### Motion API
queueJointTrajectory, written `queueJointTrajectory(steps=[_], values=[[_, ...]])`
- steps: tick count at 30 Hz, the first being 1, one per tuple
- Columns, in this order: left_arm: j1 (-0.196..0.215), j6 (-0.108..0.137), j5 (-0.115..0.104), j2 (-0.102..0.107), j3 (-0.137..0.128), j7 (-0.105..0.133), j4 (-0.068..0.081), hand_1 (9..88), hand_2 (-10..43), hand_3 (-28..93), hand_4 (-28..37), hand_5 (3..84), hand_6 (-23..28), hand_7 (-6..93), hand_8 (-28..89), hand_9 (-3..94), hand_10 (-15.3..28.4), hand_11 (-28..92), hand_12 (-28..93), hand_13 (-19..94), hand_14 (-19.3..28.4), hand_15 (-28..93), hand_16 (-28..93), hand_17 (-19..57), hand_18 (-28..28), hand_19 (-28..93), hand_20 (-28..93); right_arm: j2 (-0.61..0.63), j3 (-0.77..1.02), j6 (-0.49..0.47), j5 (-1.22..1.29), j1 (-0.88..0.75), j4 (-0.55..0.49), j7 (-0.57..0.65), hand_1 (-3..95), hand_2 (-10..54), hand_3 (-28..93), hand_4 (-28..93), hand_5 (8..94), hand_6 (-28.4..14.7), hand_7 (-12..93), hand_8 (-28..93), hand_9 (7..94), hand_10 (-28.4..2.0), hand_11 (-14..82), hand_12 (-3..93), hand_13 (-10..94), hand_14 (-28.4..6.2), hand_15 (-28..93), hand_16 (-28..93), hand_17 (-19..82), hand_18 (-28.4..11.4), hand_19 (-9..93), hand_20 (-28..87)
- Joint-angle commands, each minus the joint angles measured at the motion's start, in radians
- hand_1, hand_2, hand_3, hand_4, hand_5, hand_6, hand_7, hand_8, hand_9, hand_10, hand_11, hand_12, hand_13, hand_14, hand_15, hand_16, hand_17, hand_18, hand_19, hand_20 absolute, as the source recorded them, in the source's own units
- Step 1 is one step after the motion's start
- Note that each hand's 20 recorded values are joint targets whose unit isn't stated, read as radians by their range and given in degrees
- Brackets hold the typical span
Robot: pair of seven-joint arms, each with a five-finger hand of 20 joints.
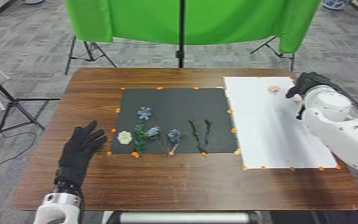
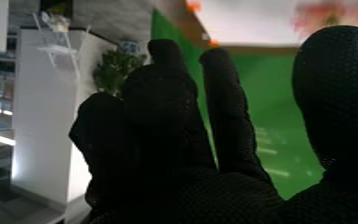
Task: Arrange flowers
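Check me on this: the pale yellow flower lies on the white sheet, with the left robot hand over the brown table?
Not quite: the head view shows the pale yellow flower on the dark sheet. The left robot hand is indeed over the brown table.

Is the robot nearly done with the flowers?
Looks partly done: blue flowers, a pale yellow flower and green stems lie on the black sheet. The right hand, fingers open, seems to hold nothing. Probably left: a pink flower near it on the white sheet.

R hand [image 2: 206, 192], pink flwr [image 2: 329, 13] beyond
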Motion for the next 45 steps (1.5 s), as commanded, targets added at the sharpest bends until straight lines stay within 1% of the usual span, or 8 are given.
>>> queueJointTrajectory(steps=[1, 6, 9, 12, 15, 23, 31, 45], values=[[0.007, -0.005, 0.005, -0.003, 0.001, -0.008, 0.004, 19.8, 12.5, 56, -28.3, 35.5, 7.6, 2.6, -4, 36.8, 14.9, 15, 12, 27, 19.8, 23, -1, -0.6, 14.9, 13, 16, -0.005, -0.008, -0.008, -0.037, -0.051, 0.006, 0.006, 33.6, -9.5, 67, -17, 55.0, 1.7, 16, -9, 61.4, -16.5, 15.2, 21.9, 80, -6.9, 67, 30, 57, -15.5, 93, 59], [0.011, -0.007, 0.004, -0.006, -0.002, -0.005, 0.003, 19.7, 12.3, 56, -28.3, 35.6, 7.6, 2.7, -4, 36.8, 14.9, 15, 12, 27, 19.8, 23, -1, -0.5, 14.9, 13, 16, -0.017, -0.024, 0.037, -0.074, -0.081, 0.034, 0.021, 40.8, -9.5, 67, -18, 58.0, 1.8, 18, -9, 65.3, -15.6, 16.4, 21.2, 83, -5.1, 66, 30, 59, -14.2, 93, 60], [0.013, -0.005, 0.004, -0.007, -0.002, -0.004, 0.003, 19.5, 12.3, 56, -28.3, 35.5, 7.5, 2.8, -4, 36.9, 14.9, 15, 12, 27, 19.8, 23, -1, -0.5, 14.9, 13, 16, -0.021, -0.034, 0.143, -0.095, -0.102, 0.054, 0.018, 48.0, -9.5, 68, -21, 61.7, 1.0, 19, -6, 70.0, -13.5, 17.3, 20.8, 85, -3.5, 65, 31, 61, -12.9, 93, 60], [0.018, -0.004, 0.003, -0.010, -0.002, -0.003, 0.002, 19.5, 12.3, 56, -28.3, 35.6, 7.6, 2.7, -4, 36.9, 14.8, 15, 12, 27, 19.8, 23, -1, -0.5, 14.9, 13, 16, -0.018, -0.046, 0.222, -0.099, -0.114, 0.062, 0.007, 58.9, -9.5, 60, -21, 70.8, 0.0, 20, 5, 81.7, -9.5, 7.1, 31.3, 89, -2.2, 64, 31, 64, -11.8, 93, 61], [0.019, -0.004, 0.005, -0.013, -0.001, -0.001, 0.000, 19.8, 12.4, 56, -28.3, 35.6, 7.6, 2.8, -4, 36.9, 14.9, 15, 12, 27, 19.8, 23, -1, -0.5, 14.9, 13, 16, -0.012, -0.057, 0.270, -0.103, -0.104, 0.054, -0.007, 61.6, -9.5, 60, -22, 76.9, 0.5, 21, 6, 88.2, -8.7, 6.0, 33.5, 91, -1.5, 63, 31, 66, -11.4, 93, 61], [0.020, -0.003, 0.004, -0.008, -0.002, -0.006, 0.001, 19.6, 12.4, 56, -28.3, 35.6, 7.6, 2.6, -4, 36.9, 14.9, 15, 12, 27, 19.8, 23, -1, -0.6, 14.9, 13, 16, 0.040, 0.004, 0.399, -0.083, -0.048, -0.219, -0.061, 62.0, -9.5, 61, -21, 79.5, 0.6, 21, 7, 90.4, -8.6, 6.0, 34.4, 93, -1.0, 63, 32, 68, -11.3, 93, 62], [0.006, -0.022, 0.011, -0.011, 0.006, -0.015, 0.005, 19.2, 12.2, 57, -28.3, 35.6, 7.6, 2.6, -4, 36.8, 14.8, 15, 12, 27, 19.9, 23, -1, -0.5, 14.8, 13, 16, -0.022, -0.154, 0.307, 0.065, 0.042, -0.431, -0.204, 61.7, -9.5, 61, -20, 79.9, 0.8, 21, 7, 90.7, -8.6, 5.8, 34.9, 93, -0.9, 63, 33, 68, -11.4, 93, 63], [0.003, -0.005, 0.007, -0.009, 0.011, -0.005, 0.007, 19.7, 12.1, 56, -28.3, 35.8, 7.7, 2.7, -4, 36.9, 14.8, 15, 12, 27, 19.8, 23, -1, -0.2, 14.6, 13, 16, -0.114, -0.322, 0.219, 0.105, 0.054, -0.424, -0.261, 60.8, -9.5, 60, -20, 78.6, 1.1, 20, 7, 89.1, -8.5, 5.5, 35.5, 92, -0.9, 63, 34, 67, -11.2, 93, 64]])
